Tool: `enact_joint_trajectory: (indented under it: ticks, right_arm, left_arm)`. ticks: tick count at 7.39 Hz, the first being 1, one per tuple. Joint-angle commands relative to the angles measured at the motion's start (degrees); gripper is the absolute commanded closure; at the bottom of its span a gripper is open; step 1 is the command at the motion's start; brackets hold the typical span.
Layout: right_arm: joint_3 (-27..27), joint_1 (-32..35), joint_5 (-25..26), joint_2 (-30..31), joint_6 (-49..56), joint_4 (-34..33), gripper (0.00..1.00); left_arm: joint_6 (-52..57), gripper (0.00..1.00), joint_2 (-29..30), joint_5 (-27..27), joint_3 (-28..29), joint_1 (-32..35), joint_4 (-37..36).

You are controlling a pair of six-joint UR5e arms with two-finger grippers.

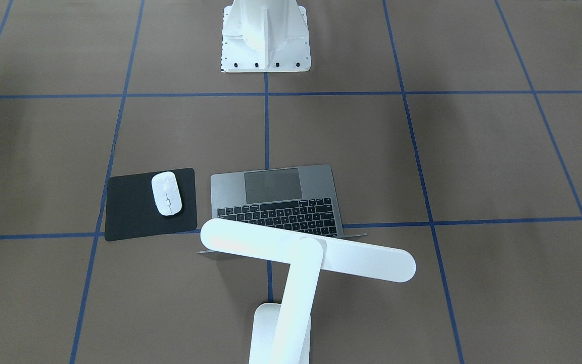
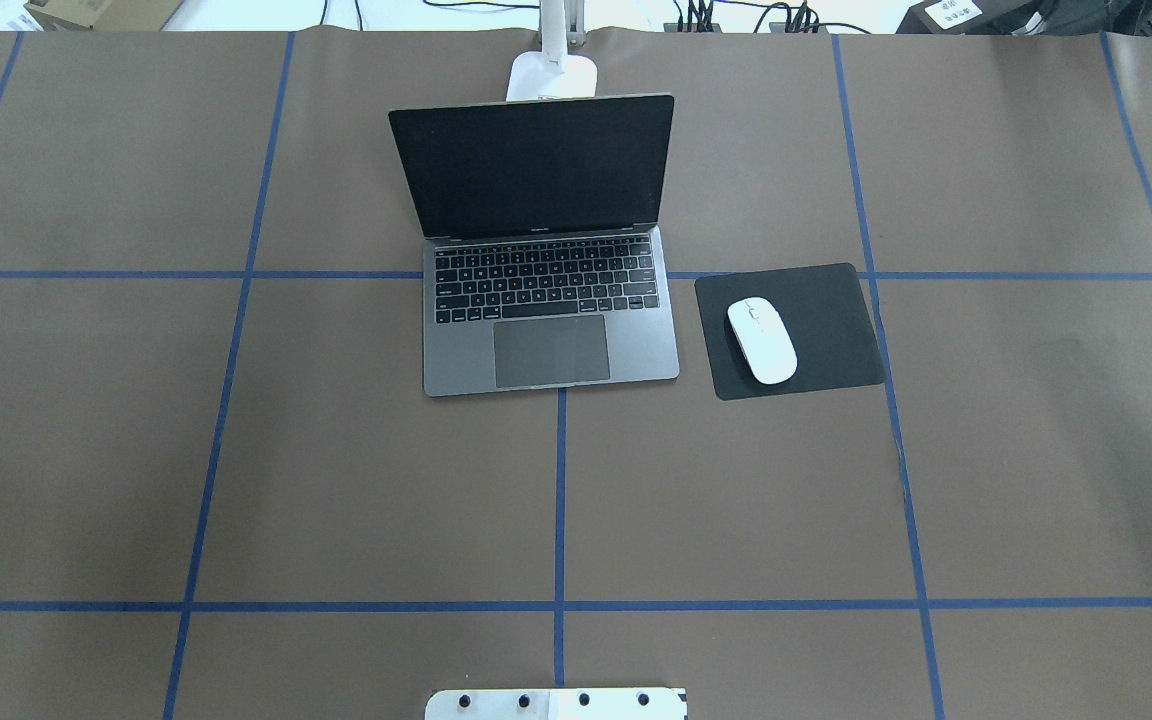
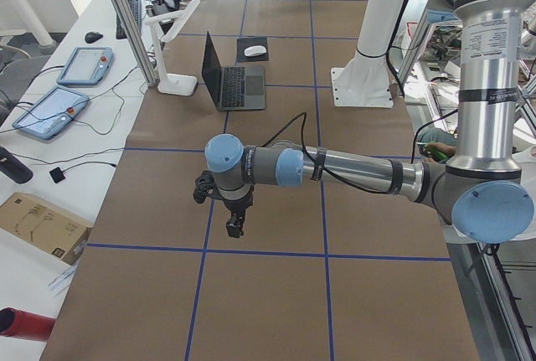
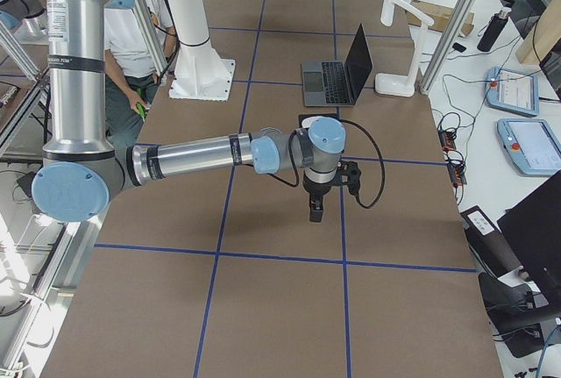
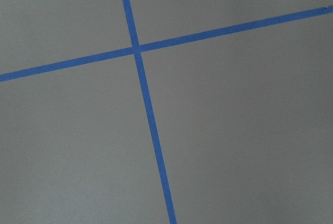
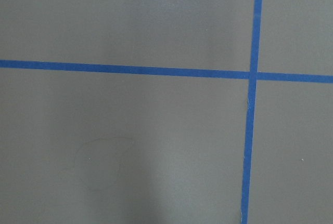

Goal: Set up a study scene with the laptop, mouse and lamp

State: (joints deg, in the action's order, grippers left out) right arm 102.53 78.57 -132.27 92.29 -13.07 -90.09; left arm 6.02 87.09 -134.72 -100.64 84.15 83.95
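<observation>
Seen from across the table (image 1: 473,167), the lamp (image 1: 306,250) is nearest. Its long white bar head lies crosswise over the back edge of the open laptop (image 1: 276,199), and its arm drops to a base at the bottom edge. The laptop's trackpad faces me. On my right side the mouse (image 1: 166,193) rests on a thin black mat (image 1: 129,217) just beside the laptop. My white pedestal (image 1: 265,38) stands well behind them.

From the overhead view the laptop sits at the middle of the far half of the table, lid upright and screen dark. The lamp's base shows just behind the lid. The mouse lies slantwise on the mat, to the right of the keyboard.

From my left end of the table, my left hand (image 3: 234,229) hangs fingers-down over bare brown covering, well apart from the laptop, lamp and mouse. I cannot tell whether its fingers are apart or together.

From my right end, my right hand (image 4: 316,212) hangs the same way above the table, on the near side of the laptop. Its state is likewise unclear to me. A person (image 4: 131,27) stands beyond the pedestal.

Both wrist views show only brown covering crossed by blue tape lines (image 5: 138,52).
</observation>
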Motion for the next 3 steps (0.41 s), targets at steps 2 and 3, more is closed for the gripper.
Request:
enact_joint_trajectory:
  ticks: [2,3]
  right_arm:
    - [0.82,0.00,-0.09,0.00,-0.20,0.00,0.01]
    - [0.82,0.00,-0.09,0.00,-0.20,0.00,0.01]
  left_arm:
    - [0.22,0.00,0.27,-0.02,-0.61,-0.04,0.16]
    - [-0.22,0.00,0.53,-0.02,-0.61,-0.04,0.08]
